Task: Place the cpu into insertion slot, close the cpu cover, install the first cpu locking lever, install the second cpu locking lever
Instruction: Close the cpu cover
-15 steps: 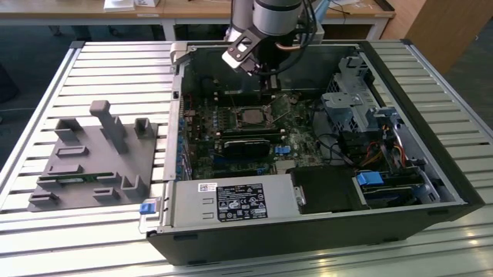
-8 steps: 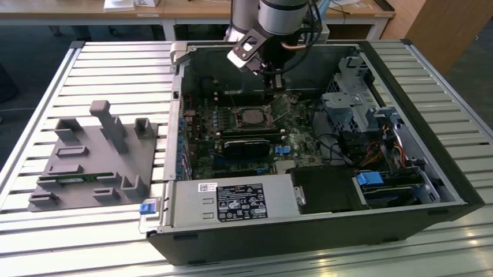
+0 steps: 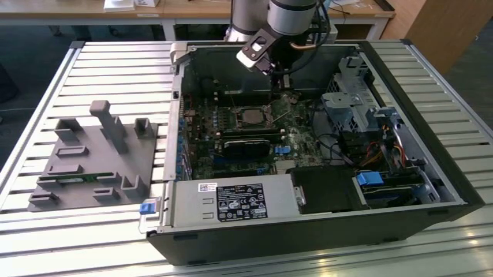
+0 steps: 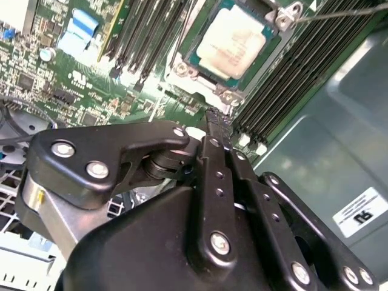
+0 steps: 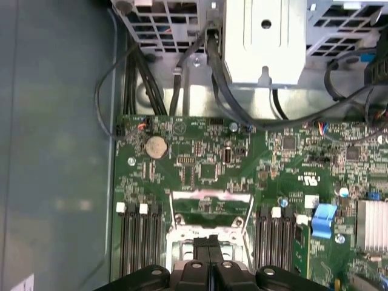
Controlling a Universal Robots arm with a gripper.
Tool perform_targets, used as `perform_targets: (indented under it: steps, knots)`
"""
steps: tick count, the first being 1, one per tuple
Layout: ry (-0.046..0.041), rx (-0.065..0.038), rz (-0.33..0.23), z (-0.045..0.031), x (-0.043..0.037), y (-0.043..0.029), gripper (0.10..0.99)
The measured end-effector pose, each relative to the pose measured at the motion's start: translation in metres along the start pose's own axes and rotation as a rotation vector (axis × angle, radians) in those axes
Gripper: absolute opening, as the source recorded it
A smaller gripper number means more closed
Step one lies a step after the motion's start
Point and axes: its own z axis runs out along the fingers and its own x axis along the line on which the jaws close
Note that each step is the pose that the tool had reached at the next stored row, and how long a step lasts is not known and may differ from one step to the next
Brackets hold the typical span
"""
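The cpu (image 4: pixel 233 39), a square chip with a silver-grey top, lies in the insertion slot (image 4: pixel 225 92) on the green board, its top uncovered. In the exterior view the cpu (image 3: pixel 251 116) sits in the middle of the open computer case. The cpu cover (image 5: pixel 209 195), a thin silvery frame with a square window, seems tilted up at the slot's edge, just past the fingertips. My gripper (image 5: pixel 209 244) hangs low over that edge, shut with nothing between its fingers. A thin wire locking lever (image 4: pixel 339 12) sticks out free beside the slot. My gripper (image 3: pixel 279 86) stands slightly behind the slot.
Black memory slots (image 4: pixel 285 79) flank the socket on both sides. A metal drive cage (image 3: pixel 347 107) and loose cables (image 5: pixel 182 79) fill the case's right side, with the case wall (image 3: pixel 308 63) close behind the arm. A grey fixture block (image 3: pixel 96 156) lies on the slatted table.
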Motion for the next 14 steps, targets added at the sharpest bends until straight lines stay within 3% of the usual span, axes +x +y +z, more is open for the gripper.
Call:
perform_targets:
  steps: [14]
  knots:
    - [0.0001,0.0,0.0,0.0008,-0.0001,0.0167,0.106]
